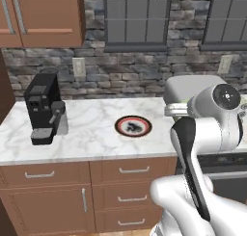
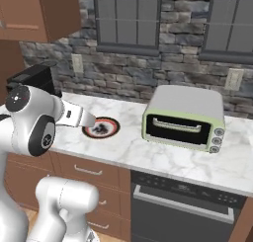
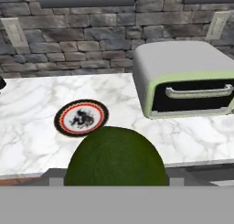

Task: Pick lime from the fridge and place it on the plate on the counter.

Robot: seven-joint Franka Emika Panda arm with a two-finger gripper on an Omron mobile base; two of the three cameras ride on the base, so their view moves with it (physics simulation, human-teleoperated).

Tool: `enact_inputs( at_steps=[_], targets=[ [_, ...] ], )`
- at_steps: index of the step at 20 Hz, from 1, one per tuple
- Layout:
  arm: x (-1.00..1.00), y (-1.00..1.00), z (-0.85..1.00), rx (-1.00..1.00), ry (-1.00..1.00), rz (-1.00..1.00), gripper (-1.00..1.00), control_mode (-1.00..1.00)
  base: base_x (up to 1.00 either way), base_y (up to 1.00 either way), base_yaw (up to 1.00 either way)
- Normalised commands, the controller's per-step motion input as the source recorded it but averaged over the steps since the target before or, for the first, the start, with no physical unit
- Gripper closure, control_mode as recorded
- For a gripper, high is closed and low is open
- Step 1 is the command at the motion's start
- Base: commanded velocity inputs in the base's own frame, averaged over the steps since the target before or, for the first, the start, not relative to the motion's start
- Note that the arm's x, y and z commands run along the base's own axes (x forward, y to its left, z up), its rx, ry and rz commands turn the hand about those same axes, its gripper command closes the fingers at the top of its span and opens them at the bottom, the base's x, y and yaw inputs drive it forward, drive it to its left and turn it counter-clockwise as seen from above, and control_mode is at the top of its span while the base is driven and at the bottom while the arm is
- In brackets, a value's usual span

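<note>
Carrying stage of the lime transfer. In the hand view the lime [image 3: 115, 157], a dark green round fruit, sat close before the camera at the bottom of the picture, where the finger tips rose; the tips themselves showed on either side of it, at its lower edges, so the gripper was judged to be clenched on the lime, though the contact was not visible. The plate [image 3: 81, 117], reddish-brown at the rim with a dark motif, lay flat on the marble counter [image 3: 32, 145], beyond the fruit and to its left in this view; a pale green toaster oven [image 3: 187, 79] stood to the plate's right, near but apart from it. From the left base view the plate [image 1: 133, 125] lay between the black coffee machine [image 1: 45, 107] and the toaster oven, with bare counter [image 1: 91, 134] around it. To do the step well, the hand should be brought over the plate's white centre, lowered until the fruit nearly touches, and released gently; a round fruit dropped from height would probably roll off the shallow rim.
</note>
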Motion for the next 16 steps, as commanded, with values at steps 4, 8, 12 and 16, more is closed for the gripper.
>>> enact_inputs(
  at_steps=[4,8,12,16],
  targets=[
    [0.0,0.0,0.0,0.0,0.0,0.0,1.0,1.0,0.51,-0.01,0.07],
    [0.0,0.0,0.0,0.0,0.0,0.0,1.0,1.0,0.47,0.0,0.06],
    [0.0,0.0,0.0,0.0,0.0,0.0,1.0,1.0,0.38,0.0,0.04],
    [0.07,0.0,0.0,0.0,0.0,0.01,1.0,-1.0,0.27,0.0,0.02]
  ],
)
